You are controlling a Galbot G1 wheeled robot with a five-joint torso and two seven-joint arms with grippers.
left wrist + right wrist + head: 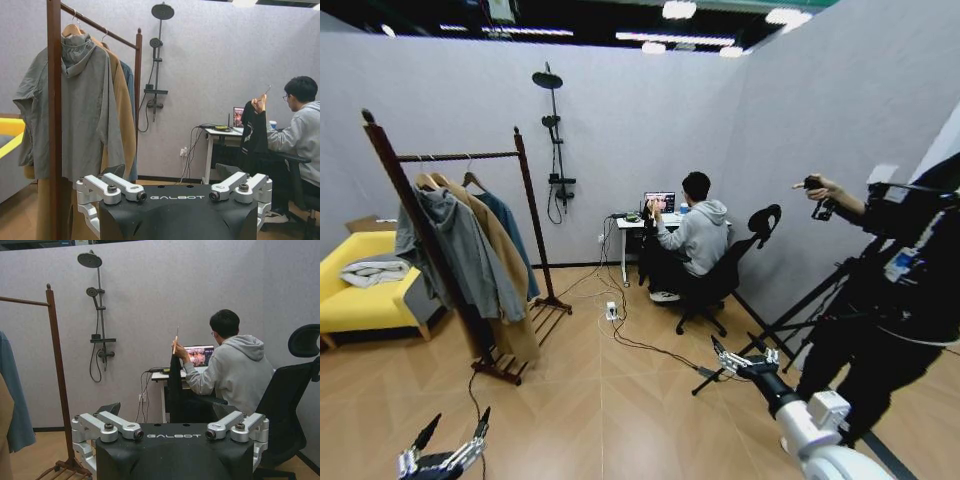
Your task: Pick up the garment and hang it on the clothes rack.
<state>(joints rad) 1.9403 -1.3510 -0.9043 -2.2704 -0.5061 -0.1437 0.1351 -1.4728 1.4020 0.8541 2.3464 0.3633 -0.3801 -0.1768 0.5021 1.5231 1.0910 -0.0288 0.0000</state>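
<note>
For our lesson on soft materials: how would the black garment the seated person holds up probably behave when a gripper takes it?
The black garment hangs in long limp folds, so it is probably floppy and light. It would likely sway from the hanger, which looks rigid.

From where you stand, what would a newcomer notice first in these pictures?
First, the clothes rack on the left, with a grey hoodie and other clothes hanging on it. Next, at the desk by the back wall, a seated person's hand holds up the garment. Both grippers, left and right, are low, open and empty.
</note>
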